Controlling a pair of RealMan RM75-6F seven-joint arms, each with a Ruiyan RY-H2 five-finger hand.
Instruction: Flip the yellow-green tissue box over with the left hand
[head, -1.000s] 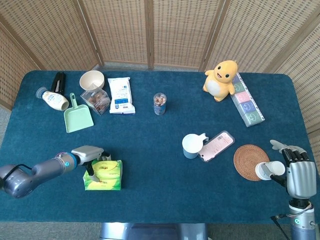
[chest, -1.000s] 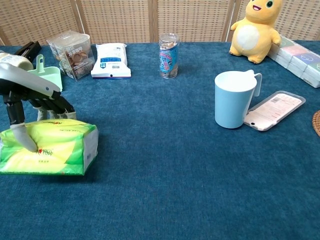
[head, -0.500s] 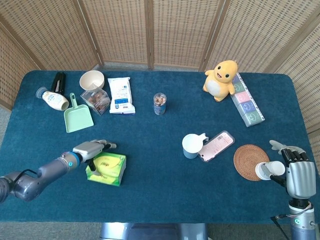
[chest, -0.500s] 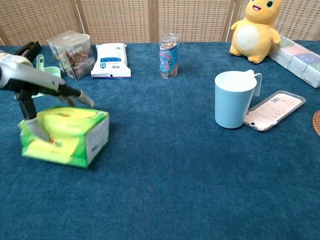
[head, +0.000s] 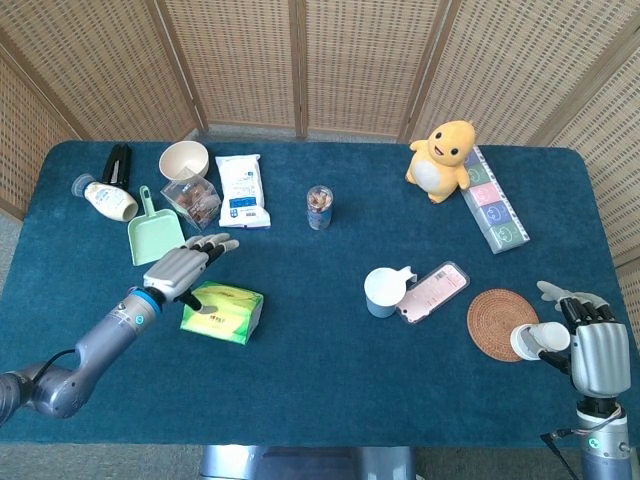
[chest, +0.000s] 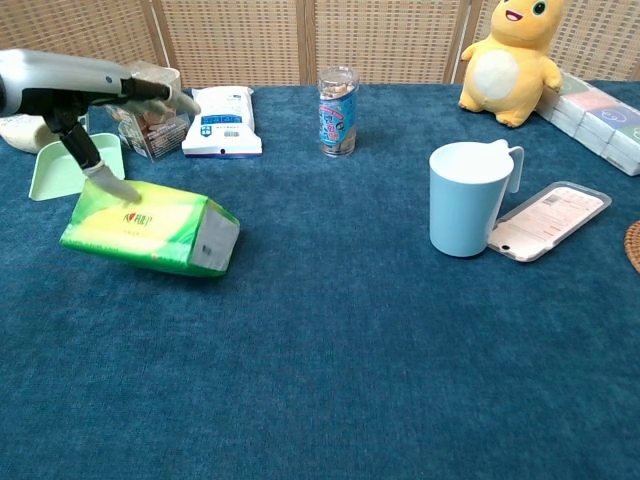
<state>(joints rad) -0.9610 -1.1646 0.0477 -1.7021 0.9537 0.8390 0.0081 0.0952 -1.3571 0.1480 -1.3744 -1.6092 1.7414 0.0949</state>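
The yellow-green tissue box (head: 222, 312) lies left of the table's middle, tipped up on one long edge with its near side raised; in the chest view the tissue box (chest: 150, 228) slants down to the right. My left hand (head: 180, 270) hovers over the box's left end with fingers spread, and only its thumb (chest: 105, 180) touches the box's upper face. Nothing is gripped by the left hand (chest: 90, 85). My right hand (head: 598, 345) hovers above the table's right front edge, fingers apart.
Behind the box are a green dustpan (head: 155, 235), a clear snack box (head: 193, 197), a white pouch (head: 242, 190), a bowl (head: 184, 158) and a bottle (head: 108, 199). A small jar (chest: 338, 97), blue cup (chest: 464, 198), phone (chest: 548, 220), coaster (head: 500, 323) and yellow plush (head: 442, 158) stand to the right.
My left hand has risen and moved away from me, its fingers opening out. The tissue box has rolled further over and slid toward the table's middle. The right hand has stayed still.
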